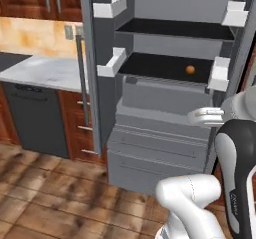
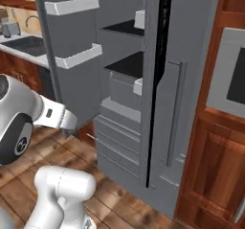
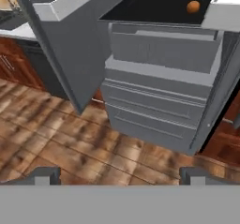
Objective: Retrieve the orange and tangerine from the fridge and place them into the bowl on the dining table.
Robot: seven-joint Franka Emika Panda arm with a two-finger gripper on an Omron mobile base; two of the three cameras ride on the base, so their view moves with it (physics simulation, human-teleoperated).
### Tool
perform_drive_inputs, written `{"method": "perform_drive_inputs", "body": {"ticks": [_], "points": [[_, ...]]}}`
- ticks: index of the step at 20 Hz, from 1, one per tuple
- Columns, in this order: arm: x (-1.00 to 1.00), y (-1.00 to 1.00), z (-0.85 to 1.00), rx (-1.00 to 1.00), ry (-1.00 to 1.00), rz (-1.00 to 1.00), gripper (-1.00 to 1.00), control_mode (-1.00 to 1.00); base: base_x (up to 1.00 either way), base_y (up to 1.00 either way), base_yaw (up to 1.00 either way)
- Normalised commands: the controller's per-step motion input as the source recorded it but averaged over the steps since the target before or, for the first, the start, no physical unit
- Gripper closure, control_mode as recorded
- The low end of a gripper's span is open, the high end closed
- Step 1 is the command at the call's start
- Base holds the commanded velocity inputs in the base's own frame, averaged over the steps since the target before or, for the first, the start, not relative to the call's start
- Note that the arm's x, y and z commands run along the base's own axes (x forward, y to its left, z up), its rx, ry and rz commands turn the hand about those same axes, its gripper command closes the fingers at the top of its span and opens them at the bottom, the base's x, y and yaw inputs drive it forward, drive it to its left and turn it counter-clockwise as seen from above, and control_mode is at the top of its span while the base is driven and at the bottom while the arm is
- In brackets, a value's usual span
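A: Where is the fruit from the claw?

B: One orange fruit (image 3: 193,6) sits on the fridge (image 3: 154,101) shelf, upper right of the hand view. The gripper (image 3: 119,175), jaws wide and empty, is well below and short of it.

The tall grey fridge (image 1: 165,133) stands with both doors swung open, white door bins on each, black shelves inside, drawers below. One small round orange fruit (image 1: 190,69) rests on the lower shelf, far right
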Motion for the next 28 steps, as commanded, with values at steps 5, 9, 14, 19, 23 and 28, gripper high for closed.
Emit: {"method": "perform_drive_inputs", "body": {"ticks": [5,9,14,19,23,28], "points": [[0.00,0.00,0.00,0.00,0.00,0.00,-1.00,1.00,0.59,0.33,-0.63],[0.00,0.00,0.00,0.00,0.00,0.00,-1.00,1.00,0.39,0.81,-0.57],[0.00,0.00,0.00,0.00,0.00,0.00,-1.00,1.00,0.31,0.84,-0.53],[0.00,0.00,0.00,0.00,0.00,0.00,-1.00,1.00,0.29,-0.05,-0.32],[0.00,0.00,0.00,0.00,0.00,0.00,-1.00,1.00,0.46,-0.26,-0.01],[0.00,0.00,0.00,0.00,0.00,0.00,-1.00,1.00,0.72,0.00,0.00]]}}
